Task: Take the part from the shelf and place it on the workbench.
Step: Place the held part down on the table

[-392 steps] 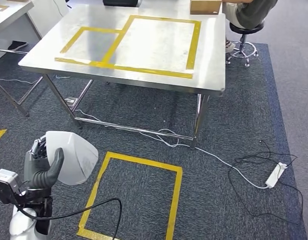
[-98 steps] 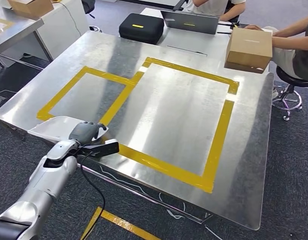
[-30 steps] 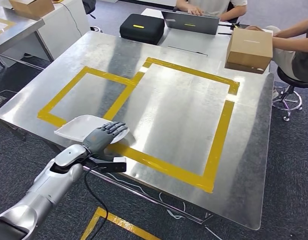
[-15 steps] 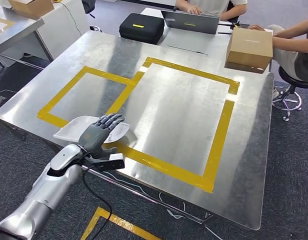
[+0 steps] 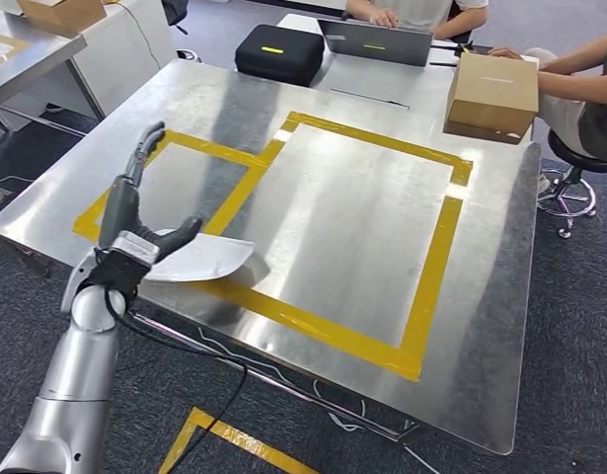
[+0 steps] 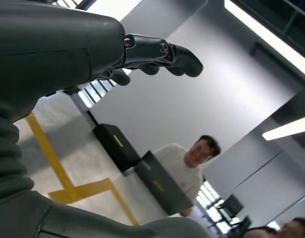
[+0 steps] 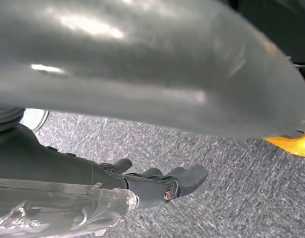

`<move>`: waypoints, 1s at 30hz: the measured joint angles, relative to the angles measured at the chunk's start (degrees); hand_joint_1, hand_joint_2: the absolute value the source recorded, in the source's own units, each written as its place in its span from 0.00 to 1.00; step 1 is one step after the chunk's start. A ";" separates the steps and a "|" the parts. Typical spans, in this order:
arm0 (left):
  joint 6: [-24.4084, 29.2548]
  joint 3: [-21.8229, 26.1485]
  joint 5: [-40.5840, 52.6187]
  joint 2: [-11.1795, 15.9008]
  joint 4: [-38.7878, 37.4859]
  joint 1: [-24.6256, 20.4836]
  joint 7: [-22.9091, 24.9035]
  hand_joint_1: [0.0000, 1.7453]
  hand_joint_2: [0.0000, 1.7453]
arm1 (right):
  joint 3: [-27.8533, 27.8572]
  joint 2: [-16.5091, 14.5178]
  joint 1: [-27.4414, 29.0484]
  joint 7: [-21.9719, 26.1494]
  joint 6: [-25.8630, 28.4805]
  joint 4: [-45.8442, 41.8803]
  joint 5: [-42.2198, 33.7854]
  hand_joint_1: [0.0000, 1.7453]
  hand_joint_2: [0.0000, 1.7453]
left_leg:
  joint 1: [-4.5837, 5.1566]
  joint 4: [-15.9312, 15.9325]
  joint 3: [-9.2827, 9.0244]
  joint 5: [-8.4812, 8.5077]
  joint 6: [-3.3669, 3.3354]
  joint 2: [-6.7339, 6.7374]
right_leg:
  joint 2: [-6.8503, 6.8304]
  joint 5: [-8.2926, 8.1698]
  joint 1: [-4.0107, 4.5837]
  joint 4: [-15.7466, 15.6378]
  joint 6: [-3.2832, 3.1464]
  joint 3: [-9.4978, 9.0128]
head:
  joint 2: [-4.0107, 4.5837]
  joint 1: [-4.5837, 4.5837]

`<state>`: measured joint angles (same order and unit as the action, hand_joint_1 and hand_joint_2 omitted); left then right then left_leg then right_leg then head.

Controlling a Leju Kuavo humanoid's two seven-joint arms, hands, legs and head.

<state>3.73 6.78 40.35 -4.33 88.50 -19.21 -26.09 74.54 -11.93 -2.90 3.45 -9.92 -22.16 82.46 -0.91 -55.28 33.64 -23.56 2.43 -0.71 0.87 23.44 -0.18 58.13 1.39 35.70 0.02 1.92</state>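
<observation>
Head view shows my left robot hand (image 5: pixel 128 222) raised with fingers spread wide, holding nothing, while the white part (image 5: pixel 203 259) lies flat on the counter (image 5: pixel 344 212) just toward 3 o'clock of it, long axis running 9-to-3.

The workbench (image 5: pixel 344 207) is shiny brushed metal, the part (image 5: pixel 203 259) smooth matt white plastic, the box (image 5: pixel 493 94) plain cardboard.
</observation>
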 joint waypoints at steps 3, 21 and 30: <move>-4.08 5.10 -8.52 -2.07 4.00 -0.30 -0.05 0.00 0.00 | 0.17 -0.26 -0.08 -0.28 0.17 -0.13 -0.02 0.00 0.00 | 0.00 0.00 0.01 0.00 0.00 0.00 | 0.00 0.00 0.01 0.00 0.00 0.02 | 0.00 0.00; -5.54 32.55 -24.53 -6.10 14.10 -3.61 0.56 0.00 0.00 | 0.32 -0.82 -0.70 -2.90 0.37 -1.67 -0.02 0.00 0.00 | -0.01 0.00 0.09 0.01 0.02 0.01 | -0.03 -0.01 0.04 0.01 -0.03 0.07 | 0.00 -0.01; -2.73 40.66 -30.40 -4.73 16.75 -3.56 -0.76 0.00 0.00 | 0.21 -1.01 -0.60 -3.64 0.62 -2.46 1.69 0.00 0.00 | -0.03 0.01 0.11 0.00 0.02 0.03 | 0.11 -0.01 0.05 0.02 -0.05 0.09 | 0.00 0.01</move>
<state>1.00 47.44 9.95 -9.07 105.24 -22.77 -26.86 74.75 -12.94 -3.50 -0.20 -9.30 -24.62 84.15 -0.94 -55.27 33.75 -23.56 2.46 -0.68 0.98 23.43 -0.14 58.16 1.34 35.80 0.02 1.93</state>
